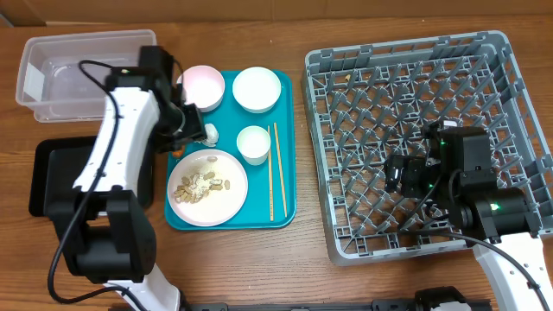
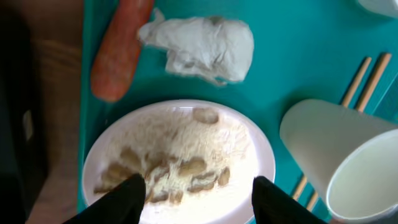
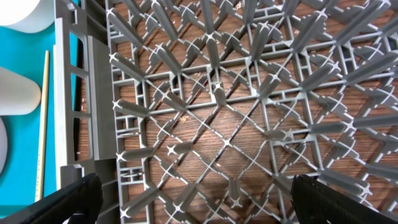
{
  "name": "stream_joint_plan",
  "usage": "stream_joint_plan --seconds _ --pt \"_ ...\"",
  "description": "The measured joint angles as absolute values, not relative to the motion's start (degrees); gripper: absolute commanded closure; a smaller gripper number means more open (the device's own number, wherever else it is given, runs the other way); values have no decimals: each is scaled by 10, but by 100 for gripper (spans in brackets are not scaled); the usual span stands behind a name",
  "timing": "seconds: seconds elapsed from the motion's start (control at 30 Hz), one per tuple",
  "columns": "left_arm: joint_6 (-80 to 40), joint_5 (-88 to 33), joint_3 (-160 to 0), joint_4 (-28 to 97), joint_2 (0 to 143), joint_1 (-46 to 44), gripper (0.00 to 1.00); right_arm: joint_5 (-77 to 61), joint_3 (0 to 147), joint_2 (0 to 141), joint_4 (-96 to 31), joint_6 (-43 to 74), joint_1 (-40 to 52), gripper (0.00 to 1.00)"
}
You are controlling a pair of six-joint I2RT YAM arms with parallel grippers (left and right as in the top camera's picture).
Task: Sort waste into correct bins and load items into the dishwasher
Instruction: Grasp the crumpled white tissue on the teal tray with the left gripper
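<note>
One crumpled white wrapper (image 2: 199, 46) lies just beside the carrot (image 2: 118, 50) at the top of the left wrist view. Both are on the teal tray (image 2: 298, 50), above the plate (image 2: 264, 155) of scraps (image 2: 180, 162). The left gripper (image 2: 196, 193) hangs spread and empty by the wrapper and carrot. The cup (image 2: 311, 143), chopsticks (image 1: 275, 173), a bowl (image 1: 203, 86) and a second bowl (image 1: 257, 89) share the tray. At the overhead view's right, the right gripper (image 3: 199, 205), fingers apart and holding nothing, hovers over the grey rack (image 1: 484, 69). The clear tub (image 1: 86, 36) and black tray (image 1: 52, 173) sit at left.

Two each of bowls (image 1: 204, 86) (image 1: 257, 88), chopsticks (image 2: 354, 81), bins (image 1: 60, 78) (image 1: 52, 173); one cup (image 1: 253, 143), plate (image 1: 238, 173), carrot (image 2: 115, 53), wrapper (image 2: 205, 46) (crumpled), rack (image 1: 318, 130).
</note>
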State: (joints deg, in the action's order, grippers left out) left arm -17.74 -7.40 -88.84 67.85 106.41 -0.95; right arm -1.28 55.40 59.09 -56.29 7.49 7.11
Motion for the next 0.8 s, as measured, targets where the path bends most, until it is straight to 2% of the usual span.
stream_joint_plan --seconds 0.17,0.23,0.37,0.53,0.7,0.8 --pt "-180 -53 -832 547 1064 -34 41 -13 554 591 -565 75 71 0" --pt "-184 -51 -810 502 1064 -37 35 -13 554 591 -565 75 71 0" --pt "-199 -39 -780 440 1064 -37 35 -13 554 591 -566 75 71 0" --pt "-215 -20 -764 415 1064 -37 38 -13 554 591 -566 75 71 0" --pt "-222 -10 -764 415 1065 -37 36 -13 554 591 -565 75 71 0" --pt "-223 -7 -764 415 1077 -37 39 -13 554 591 -566 75 71 0"
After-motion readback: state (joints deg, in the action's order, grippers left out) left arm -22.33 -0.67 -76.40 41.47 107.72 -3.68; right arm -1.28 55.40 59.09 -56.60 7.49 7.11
